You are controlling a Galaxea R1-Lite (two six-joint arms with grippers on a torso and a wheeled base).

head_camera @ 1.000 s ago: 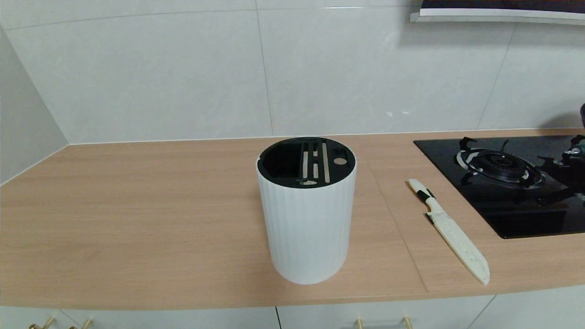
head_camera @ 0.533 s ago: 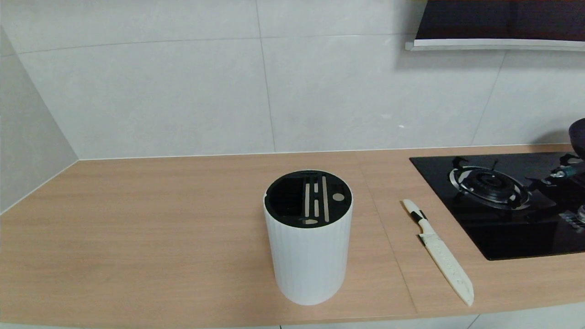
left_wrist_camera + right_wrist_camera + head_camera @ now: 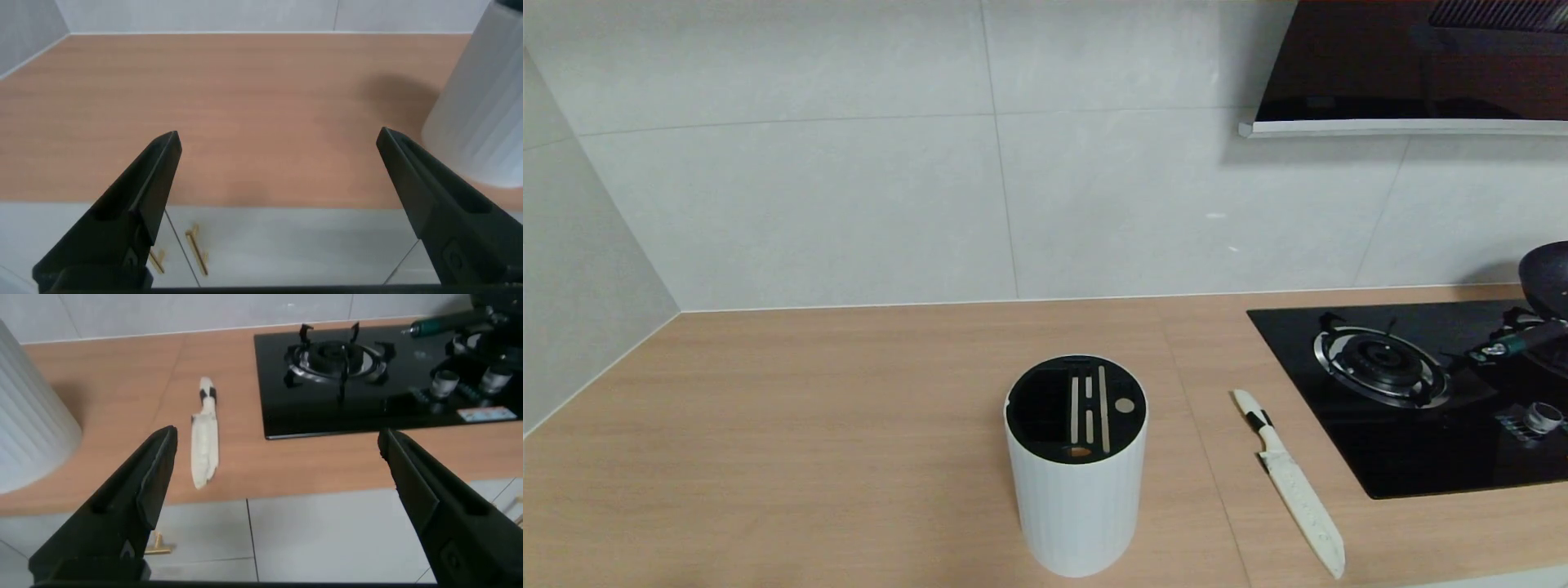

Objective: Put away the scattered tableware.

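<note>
A white ribbed knife holder point(image 3: 1078, 474) with a black slotted top stands on the wooden counter point(image 3: 809, 425); its side shows as a white curve in the left wrist view point(image 3: 482, 106) and in the right wrist view point(image 3: 29, 416). A cream knife point(image 3: 1289, 482) with a black band on its handle lies flat to the holder's right, blade toward the front edge, and shows again as the knife point(image 3: 204, 433) in the right wrist view. My left gripper point(image 3: 278, 155) is open, off the counter's front edge. My right gripper point(image 3: 278, 449) is open too, in front of the counter and short of the knife.
A black gas hob point(image 3: 1413, 392) with a burner takes the counter's right side, a dark pan point(image 3: 1543, 286) at its far right. A range hood point(image 3: 1405, 73) hangs above. White cabinet fronts with brass handles point(image 3: 196, 249) sit below the counter edge. Tiled walls close the back and left.
The head camera has risen and drawn back, so holder, knife and hob sit lower and smaller in the picture and more of the hood shows. Nothing on the counter has moved.
</note>
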